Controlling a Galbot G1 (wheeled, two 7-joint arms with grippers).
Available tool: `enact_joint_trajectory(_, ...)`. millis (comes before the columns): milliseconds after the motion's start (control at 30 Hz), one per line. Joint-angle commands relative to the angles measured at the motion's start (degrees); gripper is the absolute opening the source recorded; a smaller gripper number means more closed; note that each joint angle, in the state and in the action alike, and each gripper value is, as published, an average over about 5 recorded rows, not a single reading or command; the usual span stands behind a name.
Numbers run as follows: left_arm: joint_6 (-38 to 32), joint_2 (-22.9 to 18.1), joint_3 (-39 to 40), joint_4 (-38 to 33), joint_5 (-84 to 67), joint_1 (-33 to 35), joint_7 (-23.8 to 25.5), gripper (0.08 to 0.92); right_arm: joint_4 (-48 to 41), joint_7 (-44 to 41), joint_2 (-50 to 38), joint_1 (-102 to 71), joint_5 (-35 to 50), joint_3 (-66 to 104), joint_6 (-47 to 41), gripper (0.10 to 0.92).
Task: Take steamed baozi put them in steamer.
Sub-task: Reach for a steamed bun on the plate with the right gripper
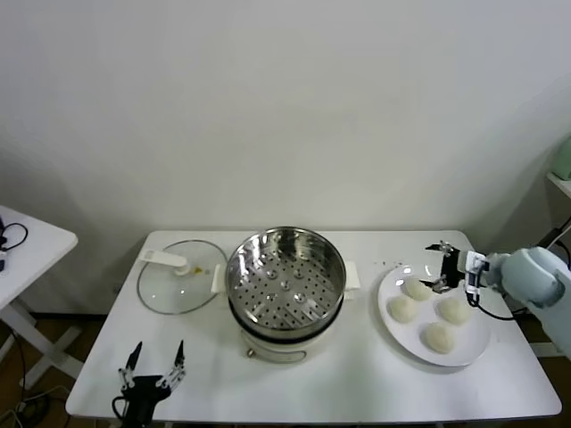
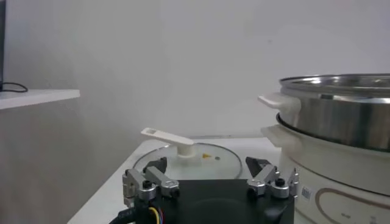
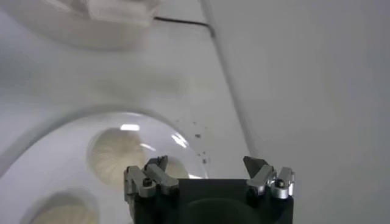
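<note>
The left tool [image 1: 156,361] is recorded nearest the camera, parked low at the near left edge of the table [image 1: 357,383], its fingers spread wide with nothing between them; in the left wrist view the same tool [image 2: 207,173] is seen facing the glass lid and the steamer's side. Four steamed baozi [image 1: 417,289] [image 1: 402,308] [image 1: 453,309] [image 1: 438,337] are listed on a white plate [image 1: 473,352] at the right of the table, set apart from one another, none yet in the steamer. The right tool [image 1: 440,266] is held above the far rim of the plate, just beside the farthest bun, fingers wide apart and gripping nothing; in the right wrist view this tool [image 3: 207,170] is seen over the plate [image 3: 67,131] with one baozi [image 3: 116,155] nearly whole and two more [image 3: 61,210] partly in view. The steamer [image 1: 285,290], a shiny steel pot with a perforated tray and a cream base, is placed at the table's centre, uncovered and holding no buns. The glass lid [image 1: 178,283] with a white handle is laid flat to the steamer's left, touching or almost touching its handle. A second white table [image 1: 27,241] is noted at the far left.
</note>
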Motion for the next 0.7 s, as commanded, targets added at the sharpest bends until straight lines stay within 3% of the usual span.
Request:
enact_joint_trajectory(33, -0.14, -0.11, 0.04, 0.14, 0.46, -0.02, 0.08, 0.823, -10.14, -12.34, -0.16, 24.88, -0.84, -27.2, 4.01, 0.823)
enact_joint_trajectory(300, -0.99, -0.51, -0.28, 0.65, 1.74, -0.01, 0.22, 0.823, -24.01, -16.42, 9.21, 35.4, 1.23, -40.94, 8.01, 0.823)
enact_joint_trajectory(500, -1.39, -0.8, -0.8, 1.15, 1.88, -0.09, 0.23, 0.823, -30.71, -16.33, 15.42, 33.68, 3.09, -40.59, 8.05, 0.823)
enact_joint_trajectory(700, -2.21, -0.79, -1.57, 1.72, 2.59, -0.07, 0.23, 0.823, -37.21, -16.4, 20.69, 30.89, -0.34, -38.4, 10.06, 0.823)
